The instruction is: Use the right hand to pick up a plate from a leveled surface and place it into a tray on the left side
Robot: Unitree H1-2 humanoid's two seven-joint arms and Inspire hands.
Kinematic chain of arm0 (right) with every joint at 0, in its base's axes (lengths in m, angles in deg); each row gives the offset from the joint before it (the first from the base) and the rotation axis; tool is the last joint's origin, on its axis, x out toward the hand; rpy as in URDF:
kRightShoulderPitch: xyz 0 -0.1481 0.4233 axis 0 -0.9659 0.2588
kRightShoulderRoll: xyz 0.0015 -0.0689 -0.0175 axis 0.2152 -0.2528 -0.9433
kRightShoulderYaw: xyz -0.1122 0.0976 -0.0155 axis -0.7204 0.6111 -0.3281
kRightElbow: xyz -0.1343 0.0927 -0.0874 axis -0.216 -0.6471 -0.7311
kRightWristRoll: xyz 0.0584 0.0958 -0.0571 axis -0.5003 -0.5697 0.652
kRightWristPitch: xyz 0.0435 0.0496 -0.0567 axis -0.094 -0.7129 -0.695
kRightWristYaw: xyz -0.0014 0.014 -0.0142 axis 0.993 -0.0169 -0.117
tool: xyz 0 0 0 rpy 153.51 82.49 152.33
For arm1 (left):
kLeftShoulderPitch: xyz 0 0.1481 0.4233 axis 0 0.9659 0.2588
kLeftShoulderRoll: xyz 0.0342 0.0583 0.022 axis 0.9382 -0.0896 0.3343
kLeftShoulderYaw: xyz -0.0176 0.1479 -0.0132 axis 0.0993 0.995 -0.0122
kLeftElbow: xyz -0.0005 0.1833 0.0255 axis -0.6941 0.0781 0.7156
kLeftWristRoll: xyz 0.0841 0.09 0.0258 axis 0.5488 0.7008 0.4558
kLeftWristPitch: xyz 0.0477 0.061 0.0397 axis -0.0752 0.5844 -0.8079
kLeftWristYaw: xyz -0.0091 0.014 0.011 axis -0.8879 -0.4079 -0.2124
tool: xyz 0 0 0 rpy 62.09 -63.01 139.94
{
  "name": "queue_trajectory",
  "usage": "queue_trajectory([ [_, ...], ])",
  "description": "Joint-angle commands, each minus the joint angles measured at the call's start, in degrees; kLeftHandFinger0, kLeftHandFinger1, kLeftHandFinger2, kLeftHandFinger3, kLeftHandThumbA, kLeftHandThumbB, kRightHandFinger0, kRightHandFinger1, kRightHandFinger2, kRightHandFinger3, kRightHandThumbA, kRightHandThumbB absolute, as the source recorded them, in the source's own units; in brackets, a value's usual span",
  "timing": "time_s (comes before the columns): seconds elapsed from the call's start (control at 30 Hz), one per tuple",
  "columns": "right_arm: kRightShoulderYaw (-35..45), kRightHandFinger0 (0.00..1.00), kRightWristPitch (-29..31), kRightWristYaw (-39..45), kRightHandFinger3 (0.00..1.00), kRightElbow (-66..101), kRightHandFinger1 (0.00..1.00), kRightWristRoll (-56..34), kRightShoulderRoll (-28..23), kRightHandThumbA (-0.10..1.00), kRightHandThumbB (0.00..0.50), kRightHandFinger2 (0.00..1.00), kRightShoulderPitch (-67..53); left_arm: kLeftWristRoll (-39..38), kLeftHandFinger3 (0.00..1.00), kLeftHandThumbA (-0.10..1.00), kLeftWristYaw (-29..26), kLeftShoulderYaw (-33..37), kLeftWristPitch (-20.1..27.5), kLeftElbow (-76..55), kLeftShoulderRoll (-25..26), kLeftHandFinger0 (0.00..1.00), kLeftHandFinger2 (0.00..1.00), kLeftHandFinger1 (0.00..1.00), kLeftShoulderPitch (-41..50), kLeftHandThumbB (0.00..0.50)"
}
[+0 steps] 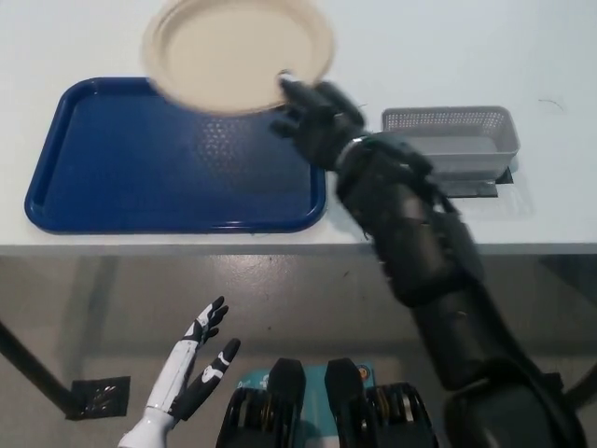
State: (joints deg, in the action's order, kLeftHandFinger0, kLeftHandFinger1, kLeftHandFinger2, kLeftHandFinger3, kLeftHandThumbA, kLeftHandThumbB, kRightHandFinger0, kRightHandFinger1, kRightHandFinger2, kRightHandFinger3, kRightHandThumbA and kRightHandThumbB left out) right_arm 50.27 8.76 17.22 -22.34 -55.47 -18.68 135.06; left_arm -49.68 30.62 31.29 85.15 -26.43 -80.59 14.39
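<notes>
Tray (140, 177) bed seemingly open; basket (452, 140) right.

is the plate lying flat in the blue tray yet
No, the right hand holds the plate raised over the tray's far edge.
</notes>
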Motion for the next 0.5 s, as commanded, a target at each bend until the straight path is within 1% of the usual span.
queue_trajectory([
  [0.0, 0.91, 0.0, 6.26, 6.95, 0.87, -7.58, 0.25, 6.27, 2.33, -0.1, 0.083, 0.78, 7.06, -0.29, 1.0, 0.86, 0.9, 0.26, 2.14, -1.42, 0.69, 1.0, 1.0, 1.0, -0.68, 0.188],
  [0.03, 1.26, 0.0, 8.25, 7.46, 0.56, -12.69, 0.26, 7.33, 3.13, -0.1, 0.109, 0.78, 8.94, -0.13, 1.0, 0.86, 0.94, 0.35, 2.1, -1.31, 0.72, 1.0, 1.0, 1.0, -0.77, 0.194],
  [0.07, 1.5, 0.0, 8.82, 7.68, 0.77, -14.12, 0.31, 7.77, 3.36, -0.1, 0.086, 0.86, 9.4, -0.06, 1.0, 0.86, 0.97, 0.4, 2.03, -1.31, 0.71, 1.0, 1.0, 1.0, -0.75, 0.194],
  [0.1, 1.16, 0.0, 10.01, 8.34, 0.71, -17.29, 0.31, 9.06, 3.61, -0.1, 0.116, 0.85, 10.51, 0.02, 1.0, 0.86, 1.03, 0.46, 2.04, -1.18, 0.74, 1.0, 1.0, 1.0, -0.85, 0.197],
  [0.13, 0.89, 0.0, 11.21, 8.96, 0.68, -19.96, 0.32, 10.27, 3.82, -0.1, 0.118, 0.86, 11.41, 0.15, 1.0, 0.86, 1.11, 0.56, 1.96, -1.16, 0.78, 1.0, 1.0, 1.0, -0.95, 0.198],
  [0.17, 0.98, 0.0, 12.17, 9.46, 0.67, -22.33, 0.32, 11.01, 4.09, -0.1, 0.117, 0.86, 12.26, 0.01, 1.0, 0.86, 1.13, 0.54, 2.03, -0.98, 0.72, 1.0, 1.0, 1.0, -1.02, 0.204],
  [0.2, 1.27, 0.0, 12.91, 9.53, 0.6, -24.47, 0.32, 11.35, 4.4, -0.1, 0.12, 0.85, 13.05, -0.34, 1.0, 0.86, 1.44, 0.54, 1.57, -1.21, 0.65, 1.0, 1.0, 1.0, -0.98, 0.213],
  [0.23, 1.6, 0.0, 13.52, 9.55, 0.66, -26.26, 0.31, 11.89, 4.6, -0.1, 0.117, 0.84, 13.76, -0.45, 1.0, 0.86, 1.68, 0.58, 1.1, -1.46, 0.61, 1.0, 1.0, 1.0, -0.98, 0.218],
  [0.27, 1.66, 0.0, 14.23, 9.59, 0.64, -28.3, 0.29, 12.55, 4.81, -0.1, 0.109, 0.81, 14.57, -0.43, 1.0, 0.86, 1.8, 0.6, 0.71, -1.71, 0.54, 1.0, 1.0, 1.0, -0.93, 0.218],
  [0.3, 1.66, 0.0, 15.13, 9.83, 0.72, -30.51, 0.29, 13.29, 4.98, -0.1, 0.102, 0.81, 15.34, -0.43, 1.0, 0.86, 1.9, 0.61, 0.7, -1.71, 0.44, 1.0, 1.0, 1.0, -0.96, 0.217],
  [0.33, 1.76, 0.0, 15.76, 9.91, 0.73, -32.15, 0.28, 13.95, 5.18, -0.1, 0.101, 0.81, 15.98, -0.41, 1.0, 0.86, 1.97, 0.59, 0.72, -1.73, 0.44, 1.0, 1.0, 1.0, -0.94, 0.216],
  [0.37, 1.61, 0.0, 16.16, 10.1, 0.71, -33.28, 0.27, 14.57, 5.22, -0.1, 0.097, 0.8, 16.36, -0.34, 1.0, 0.85, 2.03, 0.63, 0.76, -1.76, 0.45, 1.0, 1.0, 1.0, -0.95, 0.215],
  [0.4, 1.77, 0.0, 16.73, 10.34, 0.77, -35.28, 0.27, 15.23, 5.35, -0.1, 0.082, 0.79, 17.08, -0.37, 1.0, 0.86, 2.14, 0.7, 1.08, -1.48, 0.46, 1.0, 1.0, 1.0, -1.05, 0.21],
  [0.43, 1.9, 0.0, 16.69, 10.31, 0.95, -36.71, 0.28, 15.86, 5.36, -0.1, 0.085, 0.81, 17.7, -0.62, 1.0, 0.85, 2.29, 0.71, 1.32, -1.41, 0.4, 1.0, 1.0, 1.0, -1.06, 0.203],
  [0.47, 1.47, 0.0, 16.85, 10.0, 0.83, -38.25, 0.29, 17.05, 5.35, -0.1, 0.102, 0.81, 18.32, -0.67, 1.0, 0.85, 2.41, 0.71, 1.36, -1.31, 0.43, 1.0, 1.0, 1.0, -1.17, 0.204],
])
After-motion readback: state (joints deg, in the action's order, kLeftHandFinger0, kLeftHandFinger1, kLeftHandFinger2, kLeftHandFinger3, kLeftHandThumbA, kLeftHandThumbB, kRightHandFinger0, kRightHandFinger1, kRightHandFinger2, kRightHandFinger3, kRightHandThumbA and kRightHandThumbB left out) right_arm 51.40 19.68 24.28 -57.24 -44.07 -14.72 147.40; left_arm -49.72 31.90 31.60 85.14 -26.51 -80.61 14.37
